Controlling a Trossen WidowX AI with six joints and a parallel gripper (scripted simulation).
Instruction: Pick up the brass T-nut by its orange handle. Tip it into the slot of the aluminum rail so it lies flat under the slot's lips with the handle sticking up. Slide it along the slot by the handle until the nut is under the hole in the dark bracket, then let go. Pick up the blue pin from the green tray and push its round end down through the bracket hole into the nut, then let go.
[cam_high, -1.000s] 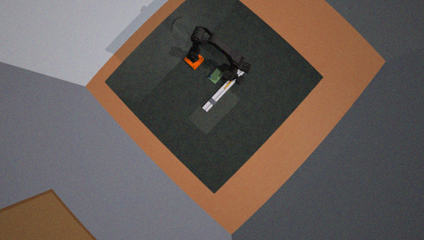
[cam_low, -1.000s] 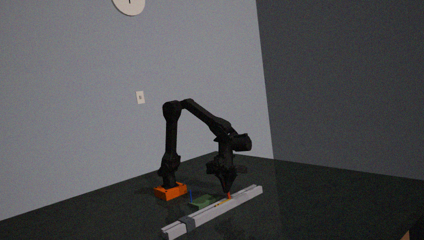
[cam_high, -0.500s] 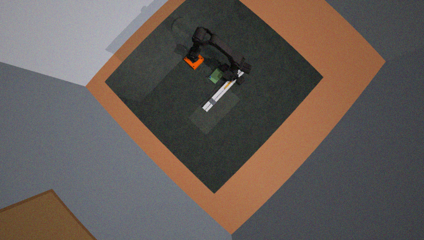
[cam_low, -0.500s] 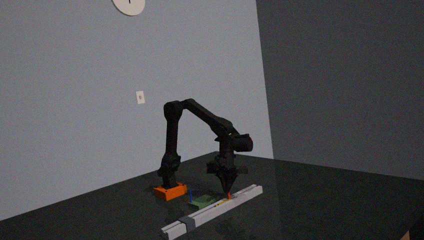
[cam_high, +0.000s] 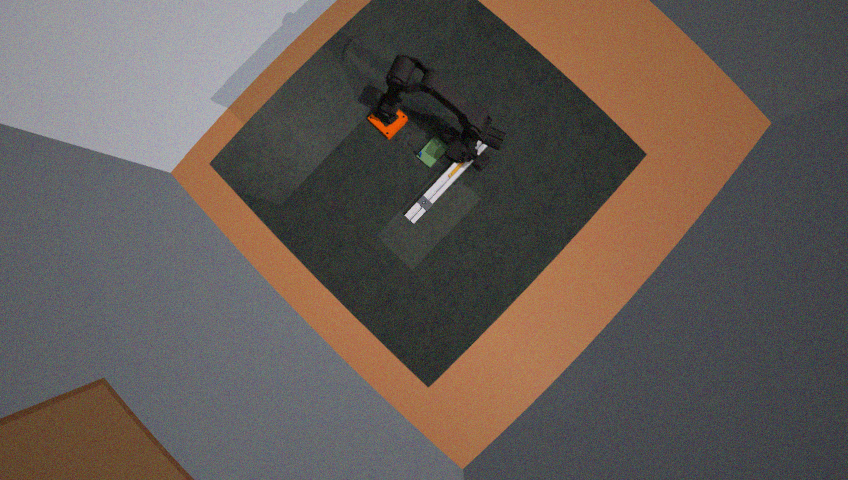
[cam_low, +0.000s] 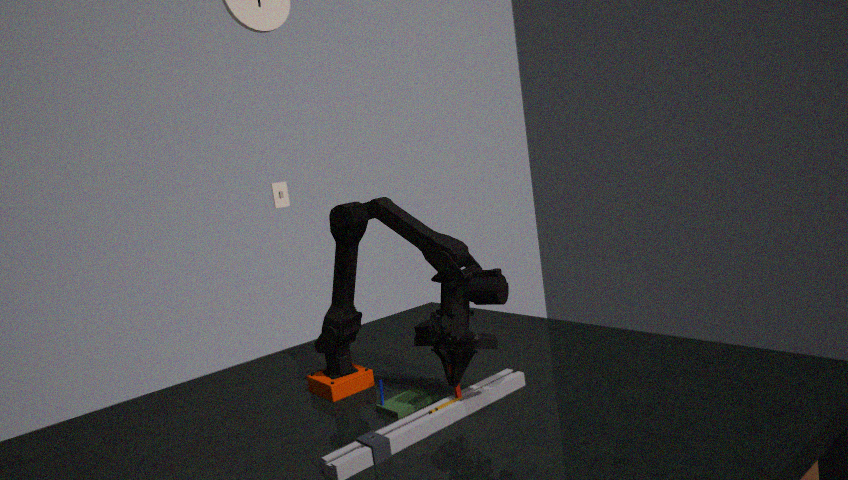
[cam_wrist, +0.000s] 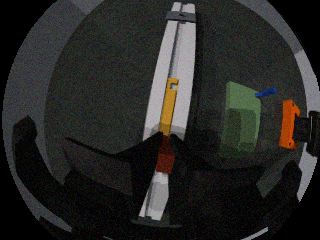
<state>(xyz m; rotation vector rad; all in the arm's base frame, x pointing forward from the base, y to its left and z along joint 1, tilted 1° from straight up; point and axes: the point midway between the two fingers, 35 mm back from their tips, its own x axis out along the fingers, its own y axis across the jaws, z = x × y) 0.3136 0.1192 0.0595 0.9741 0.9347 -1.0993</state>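
The gripper points down over the aluminum rail, its fingers closed on the orange handle, which sticks up from the rail. The brass T-nut lies along the slot — well apart from the dark bracket; whether it is fully under the lips I cannot tell. Beside the rail sits the green tray — the blue pin stands upright at its end, near the arm's orange base.
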